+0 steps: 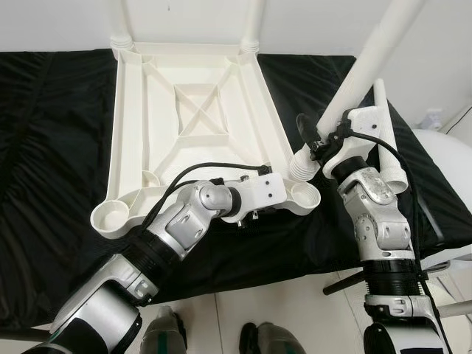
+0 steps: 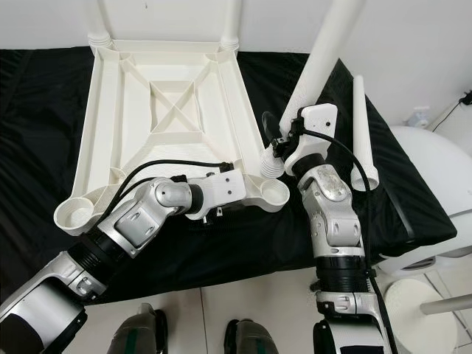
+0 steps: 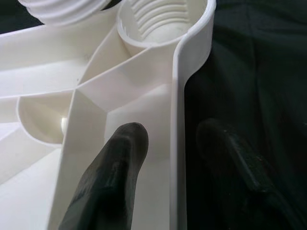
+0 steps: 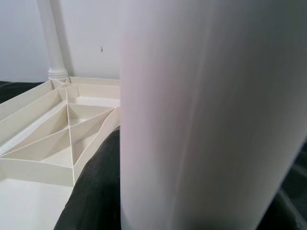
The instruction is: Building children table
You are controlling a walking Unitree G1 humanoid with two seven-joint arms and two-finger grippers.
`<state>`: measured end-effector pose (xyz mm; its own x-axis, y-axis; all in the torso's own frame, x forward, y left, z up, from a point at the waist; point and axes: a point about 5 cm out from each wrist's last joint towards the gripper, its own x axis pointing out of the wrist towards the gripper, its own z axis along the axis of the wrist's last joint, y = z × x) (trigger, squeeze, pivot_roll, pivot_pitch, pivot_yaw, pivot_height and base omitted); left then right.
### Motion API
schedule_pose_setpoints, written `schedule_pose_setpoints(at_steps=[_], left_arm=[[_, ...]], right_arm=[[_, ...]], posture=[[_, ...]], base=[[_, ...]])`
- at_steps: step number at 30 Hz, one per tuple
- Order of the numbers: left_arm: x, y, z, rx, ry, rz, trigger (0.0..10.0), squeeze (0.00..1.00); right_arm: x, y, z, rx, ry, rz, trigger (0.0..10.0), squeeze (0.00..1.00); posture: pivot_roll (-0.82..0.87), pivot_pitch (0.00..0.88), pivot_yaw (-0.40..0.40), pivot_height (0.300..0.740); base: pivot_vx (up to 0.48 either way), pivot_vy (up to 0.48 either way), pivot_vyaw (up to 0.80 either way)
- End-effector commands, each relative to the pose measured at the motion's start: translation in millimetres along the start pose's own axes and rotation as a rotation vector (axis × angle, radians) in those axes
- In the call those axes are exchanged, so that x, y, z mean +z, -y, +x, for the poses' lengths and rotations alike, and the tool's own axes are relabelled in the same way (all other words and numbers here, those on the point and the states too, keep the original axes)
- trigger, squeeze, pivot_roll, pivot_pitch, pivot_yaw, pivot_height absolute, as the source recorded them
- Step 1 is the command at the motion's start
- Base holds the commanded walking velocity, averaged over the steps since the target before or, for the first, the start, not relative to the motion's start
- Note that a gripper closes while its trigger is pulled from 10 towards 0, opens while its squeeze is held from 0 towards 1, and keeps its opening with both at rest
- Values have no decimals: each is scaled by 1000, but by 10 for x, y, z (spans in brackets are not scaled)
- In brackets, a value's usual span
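Note:
The white plastic table top [image 1: 129,118] lies upside down on a black cloth. Two legs [image 1: 122,26] stand in its far corners. My left gripper [image 3: 172,129] is open astride the near rim beside the near-right socket [image 1: 304,195], one finger [image 3: 120,163] inside the rim and the other outside. My right gripper [image 1: 313,140] is shut on a third white leg [image 1: 369,63], held tilted. Its ribbed end [image 1: 302,164] hangs just above and behind that socket. In the right wrist view the leg [image 4: 201,115] is very close, with the table top [image 4: 57,143] behind it.
Another loose leg [image 1: 391,140] lies on the cloth to the right of my right arm. The near-left socket [image 1: 110,216] is open. A white rounded object [image 1: 450,169] stands off the cloth at right. The cloth's front edge runs just before my feet.

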<state>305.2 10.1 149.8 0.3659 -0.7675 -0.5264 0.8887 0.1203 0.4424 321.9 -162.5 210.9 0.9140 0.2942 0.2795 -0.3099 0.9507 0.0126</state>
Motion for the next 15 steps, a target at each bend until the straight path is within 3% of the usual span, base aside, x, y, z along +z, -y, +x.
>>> schedule_pose_setpoints(at_steps=[1,15], left_arm=[[-39,29,36,-24,-36,-5,10000,0],[145,1,73,-22,44,-77,10000,0]], right_arm=[[66,12,-35,-3,44,18,10000,0],[85,-3,-62,8,52,25,10000,0]], posture=[[10,95,-42,740],[7,98,-48,740]], base=[[0,0,0],[0,0,0]])
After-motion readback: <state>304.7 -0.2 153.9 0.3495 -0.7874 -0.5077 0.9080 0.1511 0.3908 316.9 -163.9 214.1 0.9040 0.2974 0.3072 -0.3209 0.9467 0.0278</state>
